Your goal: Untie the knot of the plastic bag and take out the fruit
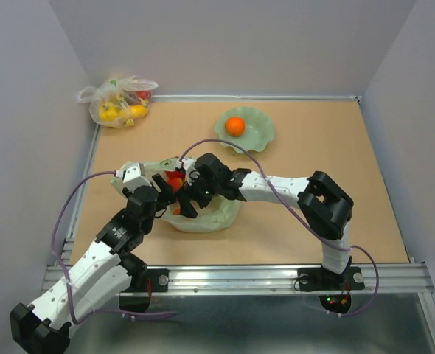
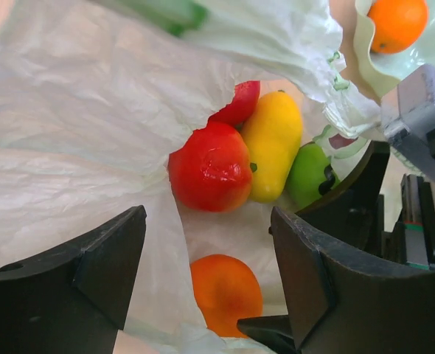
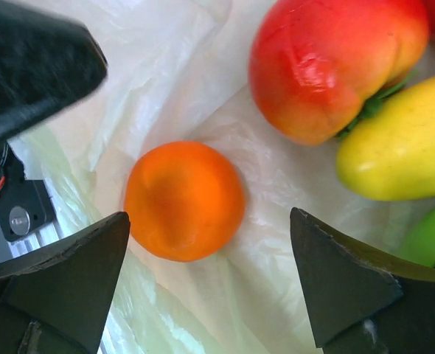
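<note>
Pale green plastic bag (image 1: 210, 220) lies open on the worktop (image 1: 380, 169), both tools poked into its mouth. Right tool (image 3: 209, 221) is spread wide, orange fruit (image 3: 184, 200) sitting right between its fingers. Left tool (image 2: 209, 221) gapes open too, with red fruit (image 2: 209, 169), yellow fruit (image 2: 273, 147) and green fruit (image 2: 310, 175) bunched together on the film just beyond its tips.

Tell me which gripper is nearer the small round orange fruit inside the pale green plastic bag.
Right, it seems. The right gripper hangs open just above the orange fruit, fingers either side. The left gripper is open farther back, over the plastic bag's film.
</note>
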Controlling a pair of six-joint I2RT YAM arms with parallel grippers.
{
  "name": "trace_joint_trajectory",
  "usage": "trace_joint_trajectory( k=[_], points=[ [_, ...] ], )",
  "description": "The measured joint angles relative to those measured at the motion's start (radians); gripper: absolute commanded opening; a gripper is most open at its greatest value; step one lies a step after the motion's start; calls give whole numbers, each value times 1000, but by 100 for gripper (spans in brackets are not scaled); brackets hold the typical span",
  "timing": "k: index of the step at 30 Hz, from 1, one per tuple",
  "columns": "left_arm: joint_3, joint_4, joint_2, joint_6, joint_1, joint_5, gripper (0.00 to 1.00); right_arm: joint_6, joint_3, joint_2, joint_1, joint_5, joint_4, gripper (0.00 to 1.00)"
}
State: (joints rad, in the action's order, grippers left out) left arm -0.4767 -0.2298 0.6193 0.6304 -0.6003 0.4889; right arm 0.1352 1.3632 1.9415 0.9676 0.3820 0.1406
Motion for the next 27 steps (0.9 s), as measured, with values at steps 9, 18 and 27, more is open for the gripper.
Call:
trace_joint_trajectory(
  k=[9,18,27],
  points=[
    [15,-74,-66,54,0,44,79,4,14,34,28,9,-5,94],
    [31,-85,-102,117,0,38,79,0,51,150,83,0,-60,81],
    [41,-87,-103,156,0,35,78,-20,-8,88,87,-72,-54,23]
  ],
)
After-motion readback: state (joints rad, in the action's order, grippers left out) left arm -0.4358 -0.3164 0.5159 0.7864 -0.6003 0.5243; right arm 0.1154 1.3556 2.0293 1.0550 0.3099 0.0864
